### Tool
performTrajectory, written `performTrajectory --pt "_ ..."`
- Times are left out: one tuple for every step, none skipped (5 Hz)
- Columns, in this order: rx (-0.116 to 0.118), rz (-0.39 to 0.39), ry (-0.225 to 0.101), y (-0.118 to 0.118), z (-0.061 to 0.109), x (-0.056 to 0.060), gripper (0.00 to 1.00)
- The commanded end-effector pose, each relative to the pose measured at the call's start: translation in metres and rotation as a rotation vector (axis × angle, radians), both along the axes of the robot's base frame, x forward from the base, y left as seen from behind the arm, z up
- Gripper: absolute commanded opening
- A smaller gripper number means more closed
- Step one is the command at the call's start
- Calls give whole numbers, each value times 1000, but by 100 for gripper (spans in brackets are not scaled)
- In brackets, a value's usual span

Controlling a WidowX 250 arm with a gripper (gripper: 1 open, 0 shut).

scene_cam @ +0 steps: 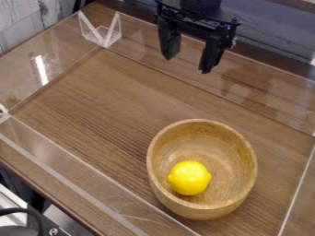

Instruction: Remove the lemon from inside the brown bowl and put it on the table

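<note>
A bright yellow lemon (189,177) rests inside the brown bowl (234,138), toward its near-left side. The light wooden bowl stands on the wood-grain table (105,106) at the front right. My black gripper (189,46) hangs at the top centre, well above and behind the bowl. Its fingers are spread apart with nothing between them, so it is open.
Clear acrylic walls (50,69) border the table on the left, front and right. A small clear acrylic stand (101,30) sits at the back left corner. Bare tabletop stretches left of the bowl.
</note>
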State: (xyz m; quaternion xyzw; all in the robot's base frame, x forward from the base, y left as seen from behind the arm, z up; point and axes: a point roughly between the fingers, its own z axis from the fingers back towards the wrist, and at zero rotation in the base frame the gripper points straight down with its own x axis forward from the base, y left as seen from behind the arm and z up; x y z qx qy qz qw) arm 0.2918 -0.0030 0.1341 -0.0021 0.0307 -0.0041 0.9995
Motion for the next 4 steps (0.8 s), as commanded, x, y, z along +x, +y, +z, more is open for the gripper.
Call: performTrajectory --pt "-1 0 15 -3 -6 -4 100" --pt "-2 -6 -11 -18 -13 -27 100" --pt "-2 -10 -21 -27 -13 -38 100" --pt "-2 -11 -17 -32 -16 -43 100"
